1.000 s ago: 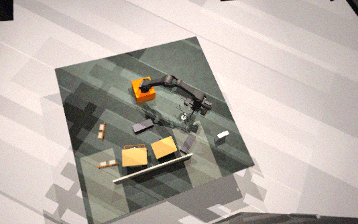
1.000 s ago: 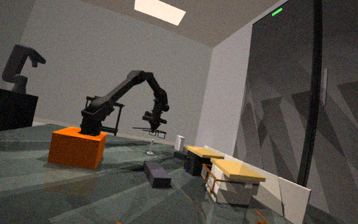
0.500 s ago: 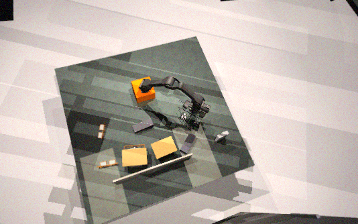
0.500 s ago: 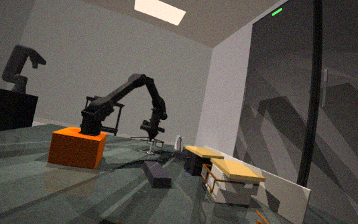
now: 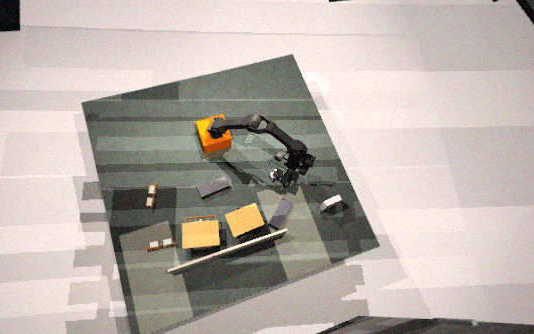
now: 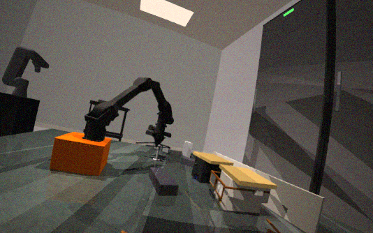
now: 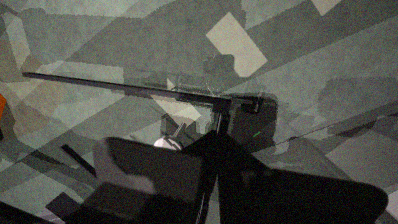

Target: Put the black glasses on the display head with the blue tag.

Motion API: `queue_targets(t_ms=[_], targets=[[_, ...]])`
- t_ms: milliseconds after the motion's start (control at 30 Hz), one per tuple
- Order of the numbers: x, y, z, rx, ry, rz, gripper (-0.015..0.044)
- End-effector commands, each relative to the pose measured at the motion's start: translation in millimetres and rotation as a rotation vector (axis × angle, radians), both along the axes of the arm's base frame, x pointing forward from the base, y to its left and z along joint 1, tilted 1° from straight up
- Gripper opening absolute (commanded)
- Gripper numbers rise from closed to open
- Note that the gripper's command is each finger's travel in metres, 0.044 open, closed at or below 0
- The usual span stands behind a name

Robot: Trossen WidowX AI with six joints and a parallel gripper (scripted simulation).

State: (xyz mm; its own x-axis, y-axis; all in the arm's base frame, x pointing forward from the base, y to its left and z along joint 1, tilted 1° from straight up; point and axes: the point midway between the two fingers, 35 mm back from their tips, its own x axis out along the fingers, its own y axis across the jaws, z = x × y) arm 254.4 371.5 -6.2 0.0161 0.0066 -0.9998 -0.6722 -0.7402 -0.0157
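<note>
The arm's orange base block [image 5: 217, 145] [image 6: 75, 155] stands on the dark table [image 5: 136, 120] [image 6: 11, 167]. Well apart from it, the gripper [image 5: 287, 184] [image 6: 158, 143] [image 7: 217, 136] is clamped on the black glasses [image 6: 144, 142] [image 7: 125, 88], which hang above the table, away from both yellow-topped heads [image 5: 200, 234] [image 5: 244, 220] [image 6: 246, 176] [image 6: 211, 158].

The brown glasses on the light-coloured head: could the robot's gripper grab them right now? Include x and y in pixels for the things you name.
Probably not. The gripper [image 5: 286, 183] [image 6: 158, 143] [image 7: 217, 136] is already shut on the black glasses [image 5: 270, 167] [image 6: 144, 142] [image 7: 125, 87]. Otherwise, the side of the brown glasses [image 5: 200, 216] [image 6: 241, 188] facing the arm looks unblocked.
</note>
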Motion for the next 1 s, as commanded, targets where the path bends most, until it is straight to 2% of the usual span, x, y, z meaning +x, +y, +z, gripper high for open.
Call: queue_targets(t_ms=[0,967], targets=[[-0.2,3.2,1.6,0.005,0.000,-0.004,0.0000],[-4.8,17.4,1.9,0.006,0.000,-0.004,0.0000]])
